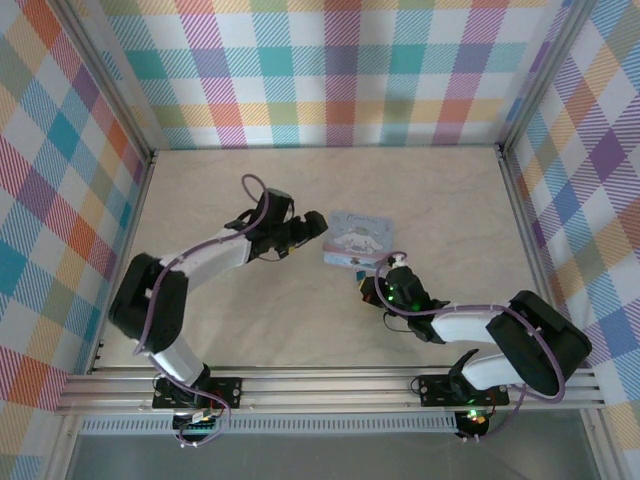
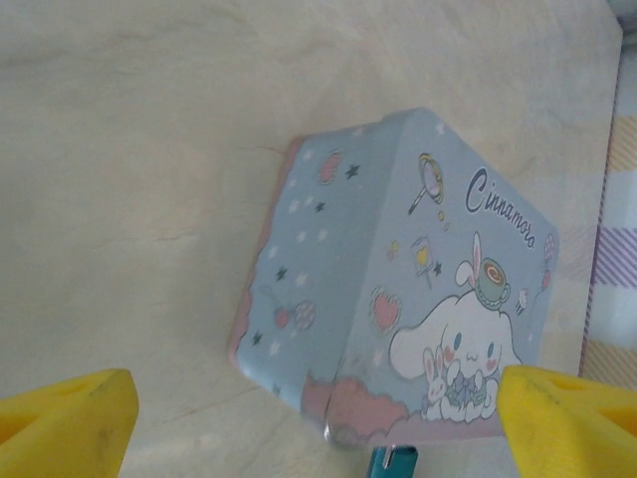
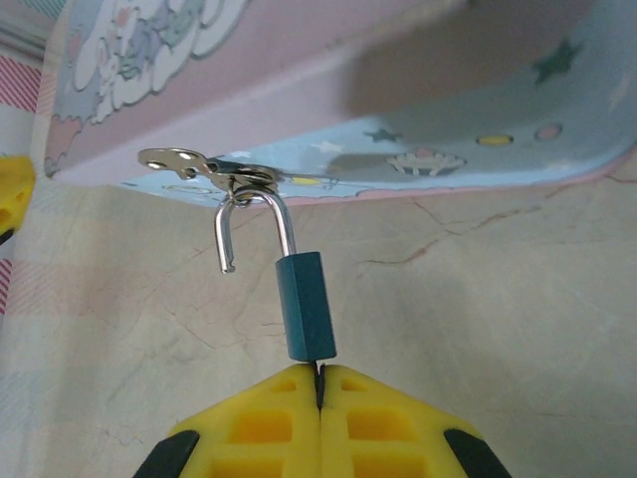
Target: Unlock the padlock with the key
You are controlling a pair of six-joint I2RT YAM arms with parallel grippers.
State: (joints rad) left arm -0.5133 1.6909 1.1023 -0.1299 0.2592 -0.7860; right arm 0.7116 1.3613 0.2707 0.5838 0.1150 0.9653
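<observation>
status: looks basically unlocked. right pincer (image 3: 319,386) is clenched on a thin dark sliver coming out of the base of the padlock (image 3: 307,304). reading that as the key (image 3: 318,368), seated in the keyway

shackle (image 3: 283,221) is popped: one leg in the teal body, the other free, its hooked tip hanging in air beside the body. the shackle loop is threaded through the metal hasp (image 3: 194,165) on the front edge of the tin (image 3: 299,90), so the padlock hangs off that, tin sitting on the bench (image 3: 478,329)

left pincer (image 2: 317,410) is released, yellow fingers (image 2: 70,423) wide apart either side of the tin's near corner, not touching it. top view puts it just left of the tin

done, by the look of it: key in, lock open. left, if wanted: unhook shackle from hasp, pull the key

risk: nothing is holding the tin, so a tug from the right could drag it across the bench
</observation>
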